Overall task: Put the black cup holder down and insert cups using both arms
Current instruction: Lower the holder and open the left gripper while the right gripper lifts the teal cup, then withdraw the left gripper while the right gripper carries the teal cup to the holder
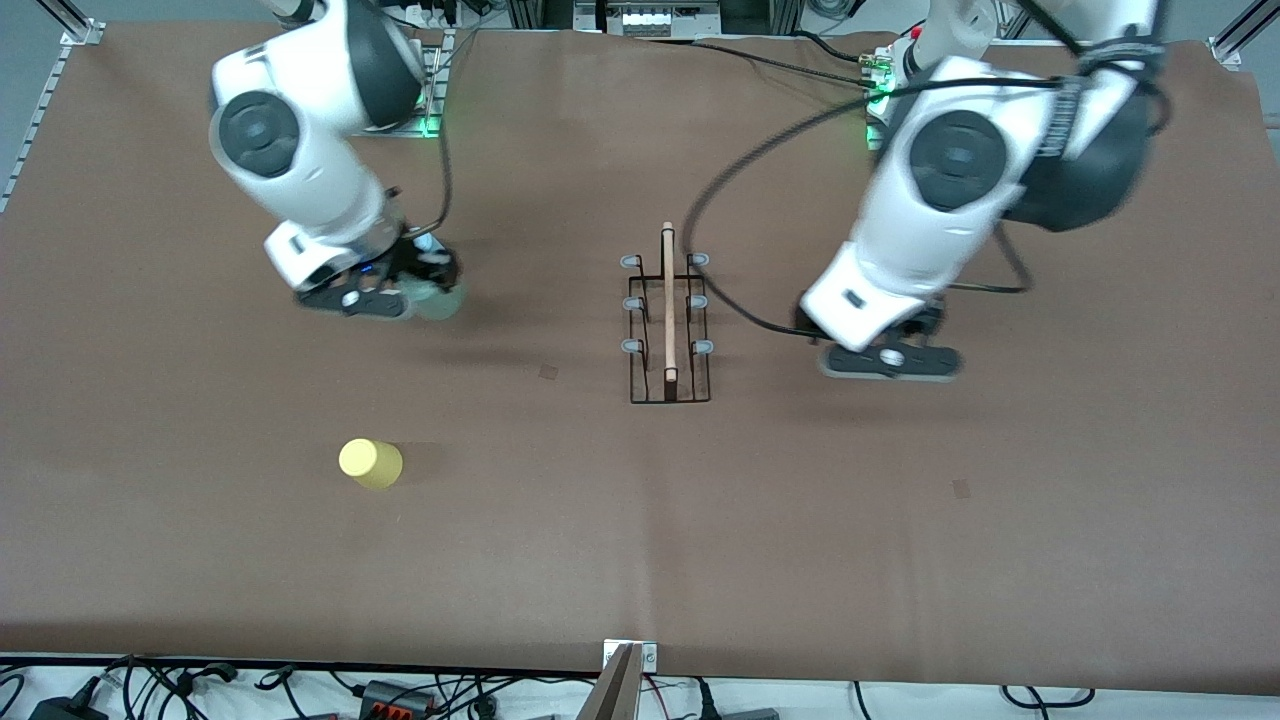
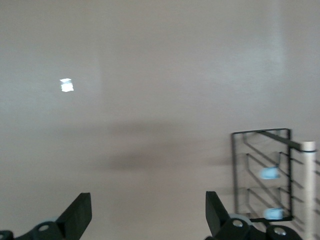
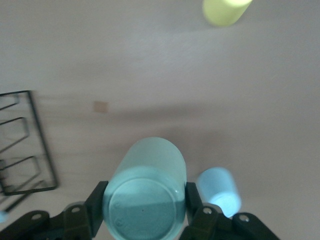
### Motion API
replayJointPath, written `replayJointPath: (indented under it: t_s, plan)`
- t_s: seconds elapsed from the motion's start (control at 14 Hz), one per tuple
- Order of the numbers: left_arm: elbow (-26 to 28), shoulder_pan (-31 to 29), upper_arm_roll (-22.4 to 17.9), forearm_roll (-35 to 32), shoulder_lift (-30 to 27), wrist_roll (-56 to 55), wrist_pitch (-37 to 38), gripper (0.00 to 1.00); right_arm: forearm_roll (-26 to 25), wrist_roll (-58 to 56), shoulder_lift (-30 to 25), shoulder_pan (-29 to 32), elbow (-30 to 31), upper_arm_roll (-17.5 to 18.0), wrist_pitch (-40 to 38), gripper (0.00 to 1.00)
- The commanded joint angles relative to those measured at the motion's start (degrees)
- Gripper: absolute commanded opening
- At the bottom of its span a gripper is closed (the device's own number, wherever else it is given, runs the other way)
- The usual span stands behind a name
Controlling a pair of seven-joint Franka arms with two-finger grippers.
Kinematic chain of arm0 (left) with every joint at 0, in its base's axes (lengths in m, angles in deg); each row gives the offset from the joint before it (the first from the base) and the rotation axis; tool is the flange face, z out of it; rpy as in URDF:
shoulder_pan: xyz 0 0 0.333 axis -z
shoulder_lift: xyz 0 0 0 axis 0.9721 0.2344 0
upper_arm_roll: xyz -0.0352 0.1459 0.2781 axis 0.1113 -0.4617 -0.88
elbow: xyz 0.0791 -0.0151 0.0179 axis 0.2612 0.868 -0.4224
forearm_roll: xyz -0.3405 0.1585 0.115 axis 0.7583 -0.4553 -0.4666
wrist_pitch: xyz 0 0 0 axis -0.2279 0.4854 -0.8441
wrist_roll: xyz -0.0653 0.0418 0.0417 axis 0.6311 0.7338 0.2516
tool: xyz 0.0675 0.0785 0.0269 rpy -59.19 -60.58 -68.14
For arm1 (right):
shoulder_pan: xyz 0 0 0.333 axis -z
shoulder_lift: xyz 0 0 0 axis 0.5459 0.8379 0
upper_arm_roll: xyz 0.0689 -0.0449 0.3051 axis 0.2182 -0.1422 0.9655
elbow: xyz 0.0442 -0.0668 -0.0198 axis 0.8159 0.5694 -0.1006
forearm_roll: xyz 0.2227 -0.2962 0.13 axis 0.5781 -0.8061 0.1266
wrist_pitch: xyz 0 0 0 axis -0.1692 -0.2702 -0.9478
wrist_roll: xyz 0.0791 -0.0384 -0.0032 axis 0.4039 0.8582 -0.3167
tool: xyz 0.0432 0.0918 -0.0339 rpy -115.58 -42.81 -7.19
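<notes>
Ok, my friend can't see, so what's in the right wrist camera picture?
The right gripper is shut on a sage green cup, seen bottom-first. A light blue cup sits beside it, a yellow cup and part of the black cup holder on the brown table.

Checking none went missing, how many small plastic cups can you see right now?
3. The sage green plastic cup is clamped in the right gripper; the light blue plastic cup sits on the table beside it; the yellow plastic cup stands nearer the front camera.
</notes>
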Motion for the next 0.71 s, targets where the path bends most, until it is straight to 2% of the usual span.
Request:
replayJointPath:
  t_s: [0.0, 0.36, 0.64]
  plan:
    - [0.94, -3.9, 0.57, -0.65, -2.53, 6.99, 2.19, 1.0, 1.88, 9.2, -0.47, -4.24, -1.06, -0.19, -0.5, 0.14]
    - [0.94, -14.54, 0.83, 0.23, -4.99, 21.49, 6.76, 1.0, 1.8, 29.33, 1.19, -14.44, -0.97, -0.1, 3.88, 0.14]
    - [0.94, -20.0, 1.19, 0.75, -6.67, 30.02, 12.2, 1.0, 0.83, 36.3, 4.09, -18.75, -1.06, -0.1, 9.95, 0.14]
